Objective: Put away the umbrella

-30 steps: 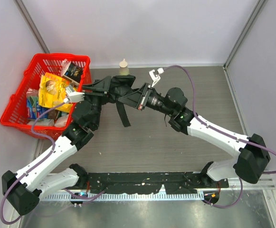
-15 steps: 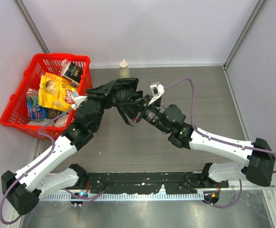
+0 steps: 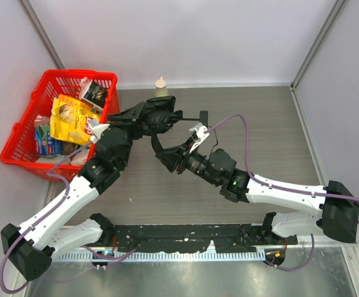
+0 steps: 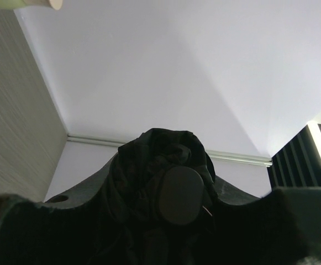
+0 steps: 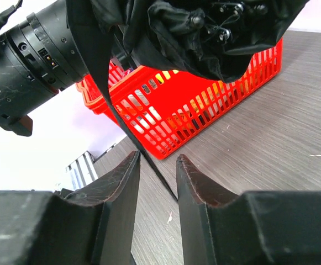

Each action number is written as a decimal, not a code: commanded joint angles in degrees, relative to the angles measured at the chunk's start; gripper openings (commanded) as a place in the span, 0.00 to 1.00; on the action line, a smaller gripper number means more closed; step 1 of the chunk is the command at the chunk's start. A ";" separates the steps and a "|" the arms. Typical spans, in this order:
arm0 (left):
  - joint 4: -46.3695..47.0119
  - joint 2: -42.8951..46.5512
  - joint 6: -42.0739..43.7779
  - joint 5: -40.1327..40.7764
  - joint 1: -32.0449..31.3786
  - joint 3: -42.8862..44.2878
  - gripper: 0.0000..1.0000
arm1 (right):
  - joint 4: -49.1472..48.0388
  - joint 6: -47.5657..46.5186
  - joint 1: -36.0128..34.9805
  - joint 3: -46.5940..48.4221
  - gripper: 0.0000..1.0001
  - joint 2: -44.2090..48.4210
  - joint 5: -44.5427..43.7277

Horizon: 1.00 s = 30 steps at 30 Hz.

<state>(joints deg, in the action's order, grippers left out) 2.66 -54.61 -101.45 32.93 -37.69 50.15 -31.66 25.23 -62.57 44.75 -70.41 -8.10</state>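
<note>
Overhead, one red plastic mesh basket [image 3: 74, 73] sits at the far left of the grey wood-grain table [image 3: 259, 124]. It holds several packets, among them one yellow snack bag [image 3: 68, 117] and one dark packet [image 3: 94, 93]. One small cream squeeze bottle [image 3: 160, 88] stands by the far wall. The single black fabric compact umbrella [image 3: 160, 114] is held above the table just right of the basket, bunched in the left gripper [image 3: 139, 120]. Its thin shaft [image 3: 188, 116] points right and its strap [image 3: 155, 143] hangs toward the right gripper [image 3: 165, 159]. Half a second ago that gripper was up against a wider-spread canopy; now it sits nearer and lower, and the fabric is drawn tighter. From the left wrist, the folded umbrella [image 4: 160, 160] fills the gap between the fingers, which clamp it. From the right wrist, the two fingers [image 5: 121, 199] stand apart and hold nothing, with the strap running loosely through the gap. The umbrella [image 5: 204, 33] hangs above them, and the basket [image 5: 204, 110] is beyond it.
</note>
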 commanded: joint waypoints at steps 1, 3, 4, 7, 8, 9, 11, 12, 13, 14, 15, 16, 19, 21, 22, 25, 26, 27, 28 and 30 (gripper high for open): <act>6.40 1.00 -3.32 -0.58 -0.01 4.25 0.00 | -3.50 -1.50 0.16 -0.89 0.39 1.15 -0.43; 6.14 1.00 -3.14 -0.50 -0.10 4.60 0.00 | -3.85 -0.72 0.16 -2.03 0.43 1.77 -1.04; 6.13 1.00 -2.97 -0.32 -0.10 4.61 0.00 | -3.85 -0.28 0.16 -2.73 0.46 2.12 -1.22; 6.49 0.82 -1.65 0.21 -0.01 4.95 0.00 | 1.48 4.10 0.16 -3.71 0.53 4.13 -2.01; 6.49 0.73 -1.21 0.12 -0.01 5.13 0.00 | 3.25 5.17 0.16 -3.62 0.56 4.66 -1.92; 6.92 0.56 -0.60 0.12 -0.10 4.96 0.00 | 7.97 7.26 0.16 -3.18 0.57 5.71 -2.18; 7.36 0.29 -0.15 0.38 -0.01 4.69 0.00 | 13.70 11.65 0.25 -3.18 0.61 8.52 -3.33; 8.23 0.12 -0.15 0.38 -0.10 4.26 0.00 | 15.30 12.90 0.16 -3.61 0.63 9.67 -2.98; 9.55 -0.14 0.46 0.38 -0.01 3.82 0.00 | 19.05 16.65 0.16 -4.14 0.64 12.20 -3.59; 9.91 -0.23 0.81 0.38 -0.01 3.73 0.00 | 22.31 18.60 0.16 -4.06 0.70 13.36 -4.72; 10.09 -0.32 0.99 0.30 -0.10 3.64 0.00 | 28.26 22.19 0.25 -3.62 0.71 15.72 -5.17; 10.35 -0.50 1.51 0.38 -0.10 3.64 0.00 | 30.41 23.53 0.16 -3.71 0.72 17.05 -5.26; 11.84 -0.94 4.14 0.38 -0.01 3.64 0.00 | 40.94 37.63 0.69 -3.71 0.85 21.79 -5.00; 13.59 -1.11 6.08 0.47 -0.10 3.03 0.00 | 46.30 49.40 2.96 -2.04 0.86 23.04 -2.46; 15.17 -1.03 6.87 0.47 -0.01 2.50 0.00 | 47.03 52.43 5.32 -0.99 0.86 23.47 1.03; 16.33 -0.67 7.41 0.12 -0.10 1.09 0.00 | 42.94 70.75 8.33 -0.89 0.90 23.13 11.48; 16.85 -0.76 7.41 -0.05 -0.10 0.74 0.00 | 41.17 77.44 9.56 -1.24 0.90 22.00 13.53; 17.29 -0.67 7.32 -0.32 -0.10 0.48 0.00 | 38.02 80.47 9.92 -1.25 0.91 21.11 15.90; 18.08 -0.85 7.32 -0.67 -0.10 0.04 0.00 | 35.12 86.59 10.09 -1.42 0.91 19.19 16.96; 18.79 -0.76 7.32 -1.20 -0.01 -0.32 0.00 | 27.67 94.59 10.10 -2.64 0.92 15.94 19.08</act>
<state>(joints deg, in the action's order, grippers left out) 13.10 -56.47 -95.04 32.60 -37.76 50.09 8.08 94.13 -52.69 41.47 -49.80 2.24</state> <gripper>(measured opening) 0.442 0.912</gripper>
